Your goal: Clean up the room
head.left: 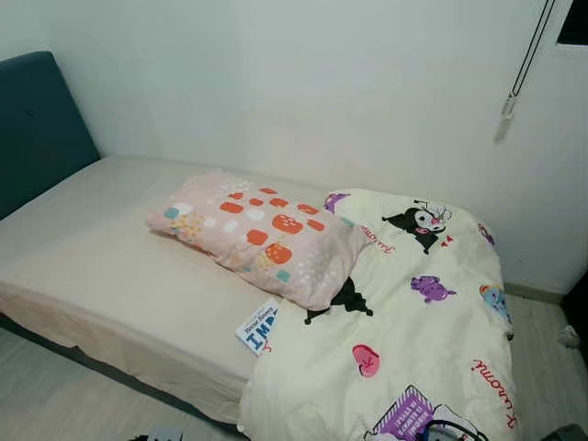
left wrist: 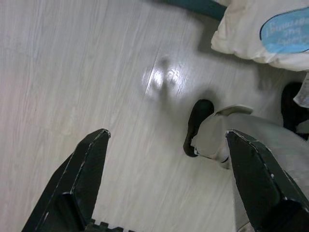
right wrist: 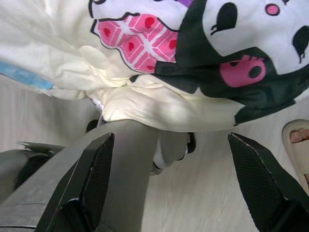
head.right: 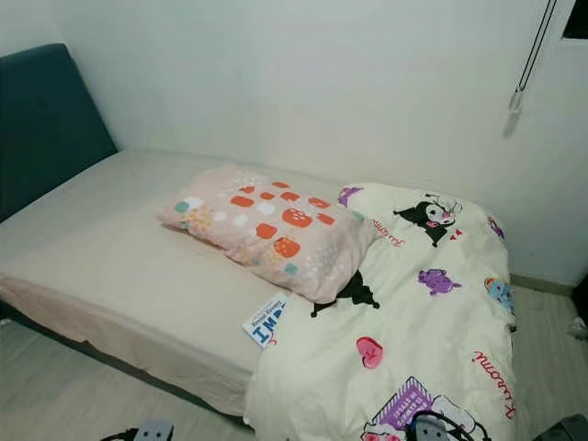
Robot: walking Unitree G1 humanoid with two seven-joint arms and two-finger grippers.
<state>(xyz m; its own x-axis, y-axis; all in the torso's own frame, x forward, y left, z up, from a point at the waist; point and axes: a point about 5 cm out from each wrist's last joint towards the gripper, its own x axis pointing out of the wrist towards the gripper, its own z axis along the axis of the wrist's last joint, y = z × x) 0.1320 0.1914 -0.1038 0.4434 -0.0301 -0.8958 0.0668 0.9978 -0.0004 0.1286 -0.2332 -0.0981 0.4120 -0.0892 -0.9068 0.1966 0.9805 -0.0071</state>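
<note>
One pink pillow (head.left: 262,234) lies mid-frame on the bed (head.left: 101,257) in the head views, overlapping the cartoon quilt (head.left: 413,340) at lower right, while both wrist views show the left gripper (left wrist: 166,145) and right gripper (right wrist: 169,150) spread apart above the pale floor (left wrist: 72,72).

Soft even indoor light, head views slightly hazy, glare patch on floor (left wrist: 161,79), wrist views mildly blurred
</note>
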